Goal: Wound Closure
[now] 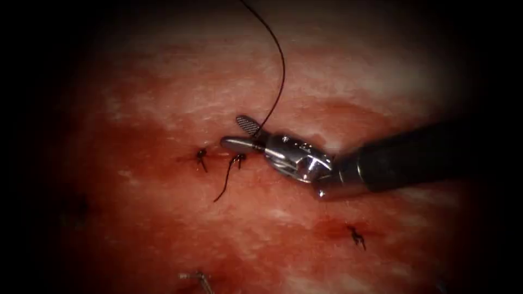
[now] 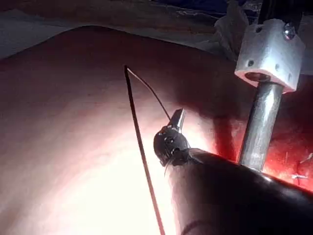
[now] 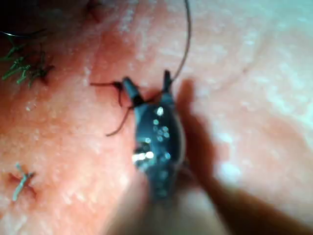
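The tissue [image 1: 163,87] is seen as pink and wet, with red fluid [image 1: 163,218] spread below the right tool [image 1: 239,134]. The tool's jaws are spread apart, and the dark thread [image 1: 281,71] is seen running up from between them; nothing is pinched. A knot [image 1: 201,155] with short cut ends is seen just left of the jaws, and a thin thread tail [image 1: 226,179] just below them.
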You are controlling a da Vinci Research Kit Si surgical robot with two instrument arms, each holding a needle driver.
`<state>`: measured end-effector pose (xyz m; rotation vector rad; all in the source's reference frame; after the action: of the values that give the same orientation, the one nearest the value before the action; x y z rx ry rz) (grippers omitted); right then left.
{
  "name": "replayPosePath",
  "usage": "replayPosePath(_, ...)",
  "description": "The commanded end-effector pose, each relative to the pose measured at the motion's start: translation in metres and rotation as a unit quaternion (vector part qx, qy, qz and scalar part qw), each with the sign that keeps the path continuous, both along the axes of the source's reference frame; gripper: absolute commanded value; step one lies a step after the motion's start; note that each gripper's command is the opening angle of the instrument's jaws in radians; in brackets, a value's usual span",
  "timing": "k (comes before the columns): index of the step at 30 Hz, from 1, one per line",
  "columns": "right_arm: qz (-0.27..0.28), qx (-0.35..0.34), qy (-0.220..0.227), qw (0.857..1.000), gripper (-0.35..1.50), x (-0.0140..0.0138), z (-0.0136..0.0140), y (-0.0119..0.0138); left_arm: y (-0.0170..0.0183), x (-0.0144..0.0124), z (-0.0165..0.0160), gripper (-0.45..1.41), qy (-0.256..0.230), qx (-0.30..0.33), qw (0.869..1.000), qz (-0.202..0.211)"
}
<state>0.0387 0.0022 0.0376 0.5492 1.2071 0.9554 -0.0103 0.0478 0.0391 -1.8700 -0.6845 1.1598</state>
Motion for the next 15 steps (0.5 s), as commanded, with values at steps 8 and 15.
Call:
replayPosePath(8,-0.002,0.001,0.001,1.0,1.23,0.0013,0.0008,-0.0001,0.0,-0.0006,0.0005,-0.45,-0.015,0.007,1.0,0.007)
replayPosePath(15,-0.008,0.001,0.009,1.0,1.23,0.0027,0.0009,0.0001,-0.0001,-0.0005,0.0004,-0.45,-0.022,0.011,1.0,0.011)
